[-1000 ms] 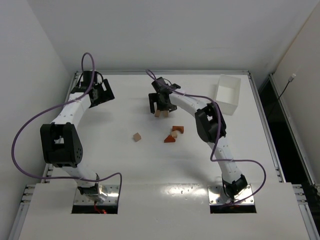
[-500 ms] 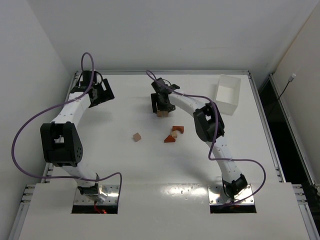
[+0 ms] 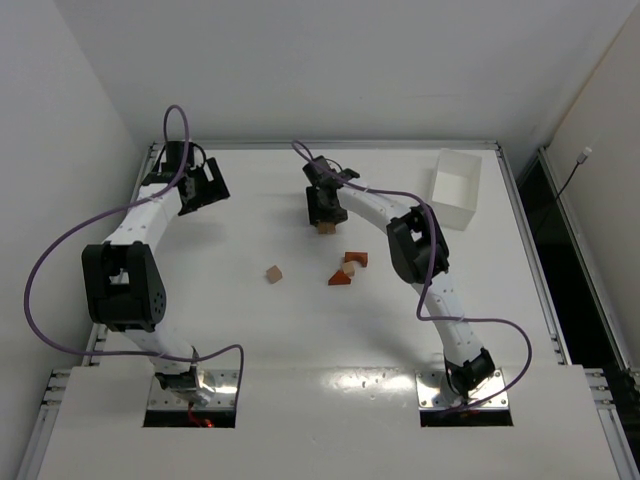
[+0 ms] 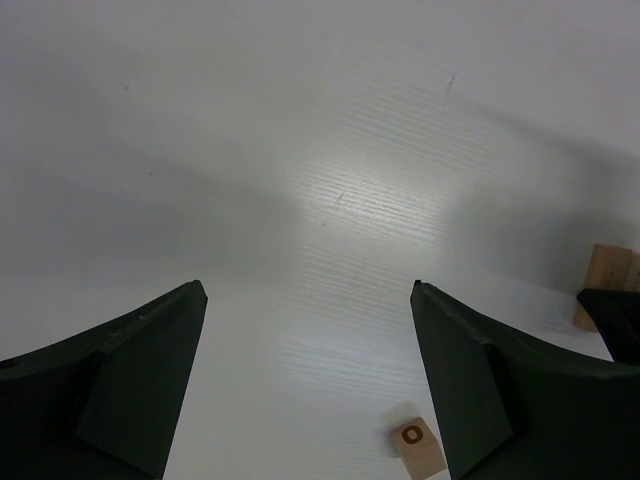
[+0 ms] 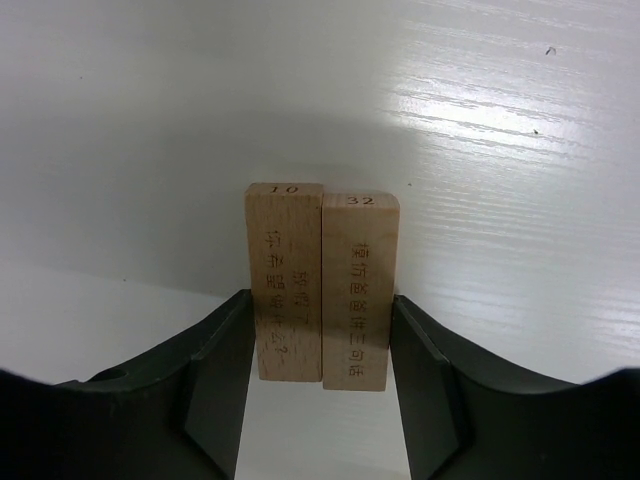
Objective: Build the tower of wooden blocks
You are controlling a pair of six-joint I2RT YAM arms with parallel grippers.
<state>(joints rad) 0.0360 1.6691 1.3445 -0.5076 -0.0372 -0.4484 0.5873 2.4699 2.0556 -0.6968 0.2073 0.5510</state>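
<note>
My right gripper [image 3: 325, 212] is at the far middle of the table, shut on two light tan rectangular blocks [image 3: 326, 228] that lie pressed side by side. In the right wrist view the gripper [image 5: 320, 300] has a finger touching the outer side of each: the left block [image 5: 285, 280] and the right block [image 5: 360, 290]. A small tan cube [image 3: 274, 273] lies alone at mid-table. A reddish-brown wedge [image 3: 340, 278] and a reddish-brown block [image 3: 356, 259] with a small tan piece [image 3: 349, 269] lie together to its right. My left gripper [image 3: 205, 190] is open and empty at the far left. No stacked tower shows.
A white rectangular tray [image 3: 456, 187] stands at the far right. In the left wrist view the open gripper [image 4: 308, 290] looks over bare table, with the tan cube [image 4: 418, 447] by its right finger and a tan block [image 4: 608, 275] at the right edge.
My right gripper's jaws have closed in on the two tan blocks and pushed them together. The left arm has not moved.
</note>
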